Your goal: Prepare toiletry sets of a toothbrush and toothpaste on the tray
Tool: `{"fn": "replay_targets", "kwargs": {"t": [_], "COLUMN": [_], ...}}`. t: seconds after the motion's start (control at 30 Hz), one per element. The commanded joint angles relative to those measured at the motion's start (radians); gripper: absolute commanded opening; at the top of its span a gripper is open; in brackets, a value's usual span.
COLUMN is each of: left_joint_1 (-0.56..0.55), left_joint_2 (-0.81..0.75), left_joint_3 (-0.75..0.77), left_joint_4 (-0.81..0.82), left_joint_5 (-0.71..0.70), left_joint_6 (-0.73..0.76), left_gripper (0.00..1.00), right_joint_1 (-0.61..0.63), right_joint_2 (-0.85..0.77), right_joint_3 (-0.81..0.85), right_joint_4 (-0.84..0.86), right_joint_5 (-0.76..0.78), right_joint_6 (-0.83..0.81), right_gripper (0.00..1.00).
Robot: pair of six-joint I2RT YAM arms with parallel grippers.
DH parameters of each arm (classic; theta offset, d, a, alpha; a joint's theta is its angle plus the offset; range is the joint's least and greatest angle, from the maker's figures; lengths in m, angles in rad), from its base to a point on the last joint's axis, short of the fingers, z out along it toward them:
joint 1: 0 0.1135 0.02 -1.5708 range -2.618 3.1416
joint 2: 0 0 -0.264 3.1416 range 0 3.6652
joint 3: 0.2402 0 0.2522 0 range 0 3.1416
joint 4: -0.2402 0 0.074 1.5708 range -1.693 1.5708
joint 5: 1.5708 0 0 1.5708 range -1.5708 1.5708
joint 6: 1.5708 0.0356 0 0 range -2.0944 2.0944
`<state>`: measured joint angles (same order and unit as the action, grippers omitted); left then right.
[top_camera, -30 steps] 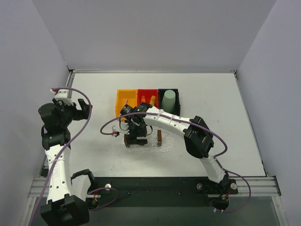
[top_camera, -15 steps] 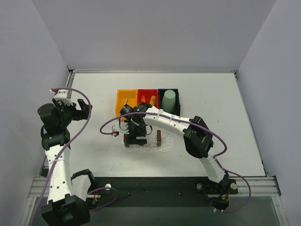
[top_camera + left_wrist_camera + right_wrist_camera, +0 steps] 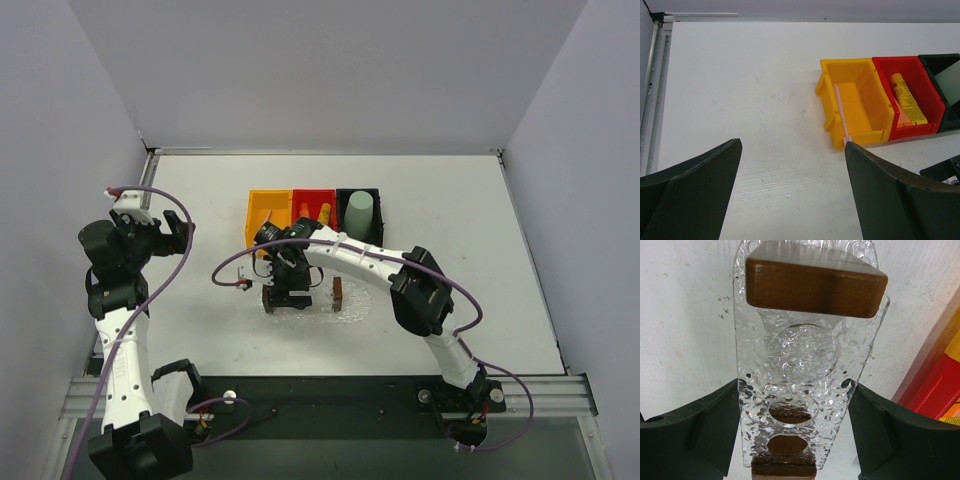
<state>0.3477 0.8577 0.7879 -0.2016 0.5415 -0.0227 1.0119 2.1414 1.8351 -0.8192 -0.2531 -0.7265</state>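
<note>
The clear bumpy tray [image 3: 805, 355] lies on the table with a brown wooden block [image 3: 815, 282] at its left end and another toward its right end; it also shows in the top view [image 3: 318, 305]. My right gripper [image 3: 795, 410] straddles the tray, both fingers touching its side edges; it also shows in the top view [image 3: 288, 292]. The toothbrush [image 3: 841, 112] lies in the orange bin [image 3: 860, 107]. A yellow toothpaste tube [image 3: 905, 95] and an orange one [image 3: 904, 119] lie in the red bin [image 3: 927, 100]. My left gripper [image 3: 792, 165] is open, empty and raised at the left [image 3: 168, 232].
The pale green cup [image 3: 359, 212] stands in the black bin [image 3: 377, 200], rightmost of the three bins behind the tray. Grey walls surround the table, with a metal rail [image 3: 650, 90] along its left edge.
</note>
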Motion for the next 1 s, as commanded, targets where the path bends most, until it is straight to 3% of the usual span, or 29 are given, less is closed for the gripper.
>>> {"fn": "replay_targets", "kwargs": {"t": [0.0, 0.63, 0.97], "left_joint_1": [0.011, 0.027, 0.027], "left_joint_2": [-0.014, -0.017, -0.014], "left_joint_3": [0.010, 0.008, 0.010], "left_joint_4": [0.030, 0.030, 0.031], "left_joint_5": [0.028, 0.048, 0.049], "left_joint_6": [-0.006, -0.008, -0.008], "left_gripper": [0.95, 0.95, 0.95], "right_joint_1": [0.013, 0.016, 0.016], "right_joint_2": [-0.008, -0.011, -0.020], "right_joint_3": [0.032, 0.018, 0.019], "right_joint_4": [-0.032, -0.021, -0.018], "right_joint_5": [-0.018, 0.009, 0.025], "right_joint_6": [0.015, 0.021, 0.022], "right_gripper": [0.37, 0.47, 0.60]}}
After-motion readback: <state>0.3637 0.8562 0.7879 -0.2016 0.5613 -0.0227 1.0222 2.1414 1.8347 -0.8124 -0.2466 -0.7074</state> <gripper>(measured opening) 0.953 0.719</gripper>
